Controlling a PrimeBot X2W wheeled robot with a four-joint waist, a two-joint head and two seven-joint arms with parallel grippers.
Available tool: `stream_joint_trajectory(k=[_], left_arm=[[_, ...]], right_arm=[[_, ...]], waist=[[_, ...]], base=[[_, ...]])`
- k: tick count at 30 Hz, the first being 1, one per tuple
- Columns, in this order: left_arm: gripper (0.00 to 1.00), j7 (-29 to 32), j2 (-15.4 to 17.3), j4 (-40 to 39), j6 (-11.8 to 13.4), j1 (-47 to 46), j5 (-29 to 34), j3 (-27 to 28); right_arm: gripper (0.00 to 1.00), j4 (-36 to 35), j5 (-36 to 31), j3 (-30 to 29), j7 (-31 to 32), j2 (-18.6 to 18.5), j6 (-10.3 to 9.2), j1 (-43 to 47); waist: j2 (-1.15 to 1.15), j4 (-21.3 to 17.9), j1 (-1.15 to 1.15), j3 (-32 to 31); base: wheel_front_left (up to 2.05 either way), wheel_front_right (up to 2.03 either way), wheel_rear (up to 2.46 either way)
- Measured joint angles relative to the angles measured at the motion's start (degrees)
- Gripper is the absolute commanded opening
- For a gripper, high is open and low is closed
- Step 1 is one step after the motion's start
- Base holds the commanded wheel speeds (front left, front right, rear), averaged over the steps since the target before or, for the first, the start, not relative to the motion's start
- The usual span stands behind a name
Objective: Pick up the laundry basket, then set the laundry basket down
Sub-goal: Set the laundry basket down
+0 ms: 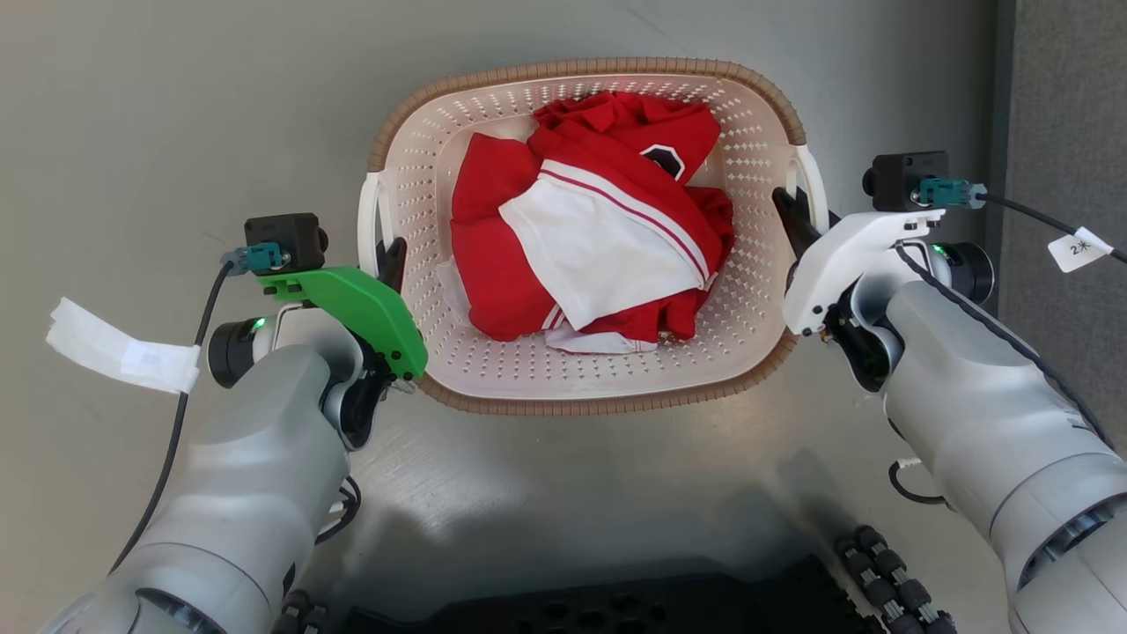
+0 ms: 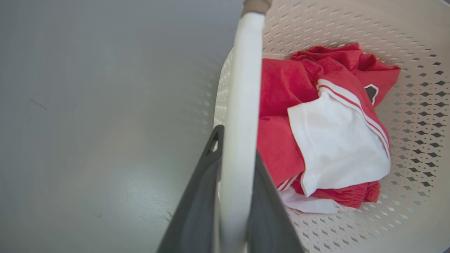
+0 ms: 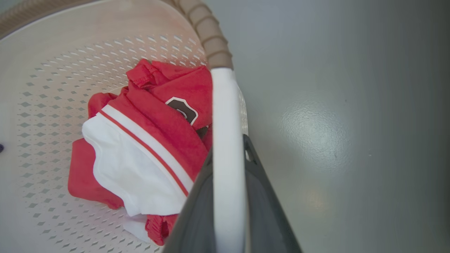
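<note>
grey floor (image 1: 176, 106) spreads below. left gripper (image 1: 394, 260) and right gripper (image 1: 788, 207) each pinch a white side handle (image 1: 368, 211) of the laundry basket (image 1: 581, 67) held between them. likely stiff, light plastic; red and white clothes (image 1: 599, 229) inside add little weight, so the handles suit.

Left pincer (image 1: 389, 257), right pincer (image 1: 791, 216) — both clamp the laundry basket (image 1: 581, 69).

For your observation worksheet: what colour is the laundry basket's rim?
The laundry basket has a brown, woven-look rim; clearest in the head view.
</note>
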Motion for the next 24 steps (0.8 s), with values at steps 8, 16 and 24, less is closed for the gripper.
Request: stream_joint_trajectory(k=[8, 16, 24], left_arm=[[0.0, -0.59, 0.05, 0.37, -0.44, -1.47, -0.01, -0.64], [0.0, -1.51, 0.09, 0.29, -0.93, -1.72, -0.42, -0.82], [0.26, -1.12, 0.44, 0.34, -0.96, -1.8, -1.25, -1.12]], right_arm=[[0.0, 0.32, 0.4, 0.02, -0.56, 0.03, 0.0, -1.1], [0.0, 1.04, 0.51, 0.07, -1.08, -0.16, 0.01, -1.43], [1.0, 2.5, 1.04, 0.21, -1.05, 0.64, 0.19, -1.65]], waist=[[0.0, -0.23, 0.0, 1.68], [0.0, -0.11, 0.0, 2.39], [0.0, 0.01, -0.01, 2.59]], base=[[0.0, 0.0, 0.0], [0.0, 0.0, 0.0], [0.0, 0.0, 0.0]])
